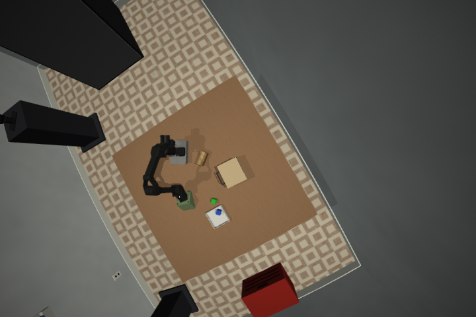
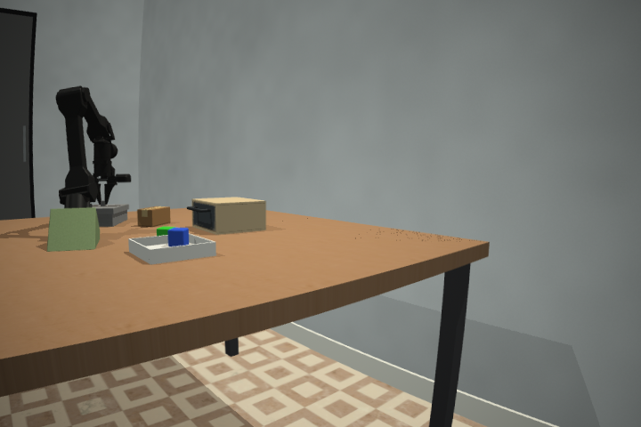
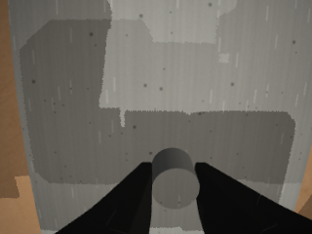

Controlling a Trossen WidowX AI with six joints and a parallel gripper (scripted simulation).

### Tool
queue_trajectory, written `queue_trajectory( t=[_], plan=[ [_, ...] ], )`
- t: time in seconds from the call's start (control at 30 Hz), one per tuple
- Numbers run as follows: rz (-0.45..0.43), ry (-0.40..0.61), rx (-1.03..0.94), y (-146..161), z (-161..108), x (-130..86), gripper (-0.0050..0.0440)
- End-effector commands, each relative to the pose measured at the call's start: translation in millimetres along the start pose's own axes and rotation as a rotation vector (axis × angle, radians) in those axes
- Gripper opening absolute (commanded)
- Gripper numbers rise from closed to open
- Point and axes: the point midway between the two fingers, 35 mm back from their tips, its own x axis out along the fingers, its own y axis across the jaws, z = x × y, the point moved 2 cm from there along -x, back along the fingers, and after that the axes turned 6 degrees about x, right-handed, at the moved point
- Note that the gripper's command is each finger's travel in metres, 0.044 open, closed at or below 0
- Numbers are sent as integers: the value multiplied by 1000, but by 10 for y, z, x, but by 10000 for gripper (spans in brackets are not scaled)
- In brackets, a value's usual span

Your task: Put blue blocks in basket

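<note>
My gripper (image 3: 173, 172) is shut on the round grey knob (image 3: 175, 177) on top of the grey box's lid (image 3: 163, 92). The grey box stands at the table's back left, next to the arm's base, and also shows in the side view (image 2: 112, 213). A blue block (image 1: 219, 211) sits in a white tray (image 1: 217, 216); both also show in the side view, the block (image 2: 178, 236) inside the tray (image 2: 171, 248). The green basket (image 1: 186, 200) stands upside down near the arm; the side view shows it too (image 2: 73, 229). What the box holds is hidden.
A green block (image 1: 213, 201) lies on the table between the basket and the tray. A tan drawer unit (image 1: 231, 172) with a dark handle stands shut to the right. A small brown box (image 1: 201, 157) lies between the grey box and the drawer unit.
</note>
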Motion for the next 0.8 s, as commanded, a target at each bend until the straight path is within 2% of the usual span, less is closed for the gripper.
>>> queue_trajectory(
  t=[0.0,0.27,0.57,0.77],
  plan=[
    [4,-17,-4,9,25,-136,0],
    [4,-17,-4,9,25,-136,0],
    [4,-17,-4,7,14,-721,0],
    [4,-17,-4,7,14,-721,0]
  ],
)
